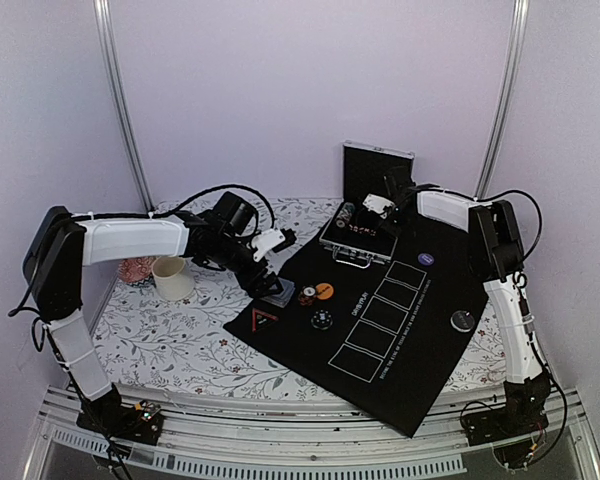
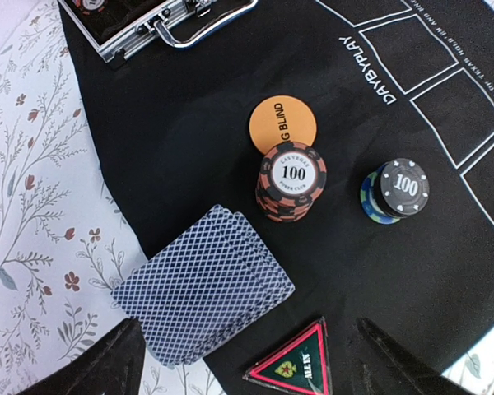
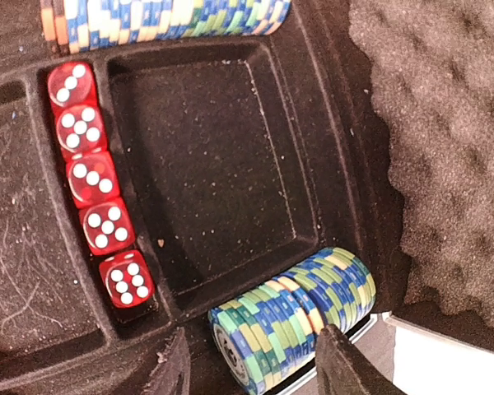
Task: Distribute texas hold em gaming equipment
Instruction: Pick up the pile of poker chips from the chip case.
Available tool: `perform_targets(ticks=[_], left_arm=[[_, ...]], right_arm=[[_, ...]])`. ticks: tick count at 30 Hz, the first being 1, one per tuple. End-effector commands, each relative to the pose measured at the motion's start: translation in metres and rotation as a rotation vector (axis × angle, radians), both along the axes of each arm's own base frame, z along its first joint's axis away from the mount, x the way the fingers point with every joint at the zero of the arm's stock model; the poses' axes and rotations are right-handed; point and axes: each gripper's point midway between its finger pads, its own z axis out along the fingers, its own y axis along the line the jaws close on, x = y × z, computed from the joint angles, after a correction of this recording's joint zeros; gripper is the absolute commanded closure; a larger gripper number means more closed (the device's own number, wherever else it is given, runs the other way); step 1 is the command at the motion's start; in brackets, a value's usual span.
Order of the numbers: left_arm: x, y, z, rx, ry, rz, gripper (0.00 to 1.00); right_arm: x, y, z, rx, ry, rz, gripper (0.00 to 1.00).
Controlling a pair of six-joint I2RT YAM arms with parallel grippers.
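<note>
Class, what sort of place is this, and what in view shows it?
Likely a robot lab bench set up for poker: left arm and right arm bolted at its edge, a black hold'em mat, an open chip case.

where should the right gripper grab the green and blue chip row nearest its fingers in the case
Take a short slice off the end of the green and blue chip row from straight above, with the right gripper squeezing along the row onto the flat faces. The chips stand on edge with rims up, and the case walls hem in the row's sides.
</note>
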Motion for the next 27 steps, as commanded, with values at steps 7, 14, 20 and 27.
perform_targets(ticks=[7, 14, 20, 27], left_arm=[[-0.004, 0.006, -0.010, 0.015, 0.028, -0.006, 0.13], [-0.004, 0.006, -0.010, 0.016, 0.030, -0.006, 0.13], [-0.003, 0.006, -0.010, 0.015, 0.030, -0.007, 0.13], [-0.004, 0.007, -0.010, 0.019, 0.030, -0.006, 0.13]], right_arm=[[-0.027, 0.001, -0.056, 0.023, 0.190, 0.028, 0.52], [-0.039, -0.006, -0.074, 0.016, 0.260, 0.021, 0.53], [-0.038, -0.006, -0.073, -0.002, 0.246, 0.016, 0.60], [-0.029, -0.002, -0.063, 0.020, 0.210, 0.007, 0.93]])
